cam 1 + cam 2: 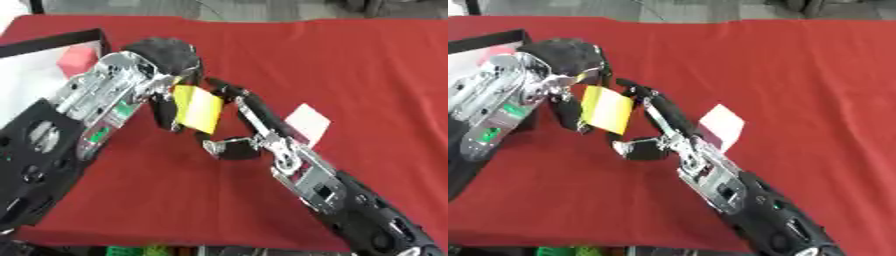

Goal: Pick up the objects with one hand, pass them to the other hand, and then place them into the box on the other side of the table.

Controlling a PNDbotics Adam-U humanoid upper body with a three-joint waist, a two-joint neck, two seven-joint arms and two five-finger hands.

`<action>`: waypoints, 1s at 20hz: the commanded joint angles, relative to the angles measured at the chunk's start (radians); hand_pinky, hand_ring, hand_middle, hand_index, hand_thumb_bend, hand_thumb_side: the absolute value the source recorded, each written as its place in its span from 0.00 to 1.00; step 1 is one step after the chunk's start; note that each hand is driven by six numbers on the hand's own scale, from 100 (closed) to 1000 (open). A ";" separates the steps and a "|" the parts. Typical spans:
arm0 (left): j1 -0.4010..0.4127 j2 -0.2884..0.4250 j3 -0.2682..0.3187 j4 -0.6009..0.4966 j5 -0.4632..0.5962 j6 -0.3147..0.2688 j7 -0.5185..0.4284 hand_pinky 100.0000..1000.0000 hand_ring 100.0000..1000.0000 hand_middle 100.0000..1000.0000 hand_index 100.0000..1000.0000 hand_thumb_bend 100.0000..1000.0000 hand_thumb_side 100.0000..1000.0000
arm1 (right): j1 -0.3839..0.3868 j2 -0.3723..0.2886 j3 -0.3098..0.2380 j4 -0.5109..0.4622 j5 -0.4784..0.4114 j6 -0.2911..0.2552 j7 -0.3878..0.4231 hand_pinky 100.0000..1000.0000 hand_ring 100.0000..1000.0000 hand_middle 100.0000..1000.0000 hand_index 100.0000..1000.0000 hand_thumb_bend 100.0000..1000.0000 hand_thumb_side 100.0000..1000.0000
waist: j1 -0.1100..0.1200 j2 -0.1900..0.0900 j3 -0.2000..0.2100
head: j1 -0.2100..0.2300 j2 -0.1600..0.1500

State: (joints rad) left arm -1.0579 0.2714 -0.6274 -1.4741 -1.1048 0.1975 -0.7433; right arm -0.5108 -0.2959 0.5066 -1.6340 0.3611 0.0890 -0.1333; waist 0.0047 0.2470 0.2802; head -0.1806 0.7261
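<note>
A yellow block (198, 109) hangs upright above the red table between both hands. My left hand (168, 52) comes over it from the upper left, with a dark finger (164, 116) curled down its left face and holding it. My right hand (255, 120) reaches up from the lower right. Its fingers (229, 91) lie fairly straight along the block's right edge, and its thumb (229, 149) curls just below the block without touching it. A white block (306, 123) lies on the cloth behind my right hand. The box (52, 42) stands at the far left.
The box has a black rim and a white floor, and a red-pink block (79, 58) lies inside it. The red cloth (367, 65) covers the whole table. The table's front edge runs along the bottom of the view.
</note>
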 commanded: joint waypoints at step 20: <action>0.027 0.132 0.106 -0.034 0.002 0.063 0.028 0.78 0.67 0.42 0.34 0.52 0.00 | -0.004 -0.033 0.004 -0.046 -0.031 0.000 0.026 0.98 0.67 0.69 0.95 0.24 0.00 | 0.000 -0.030 0.001 | 0.012 -0.010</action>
State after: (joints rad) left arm -1.0167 0.3762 -0.5396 -1.4955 -1.0972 0.2571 -0.7187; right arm -0.5045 -0.3137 0.5129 -1.6549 0.3352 0.0918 -0.1097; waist 0.0032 0.2461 0.2797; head -0.1729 0.7259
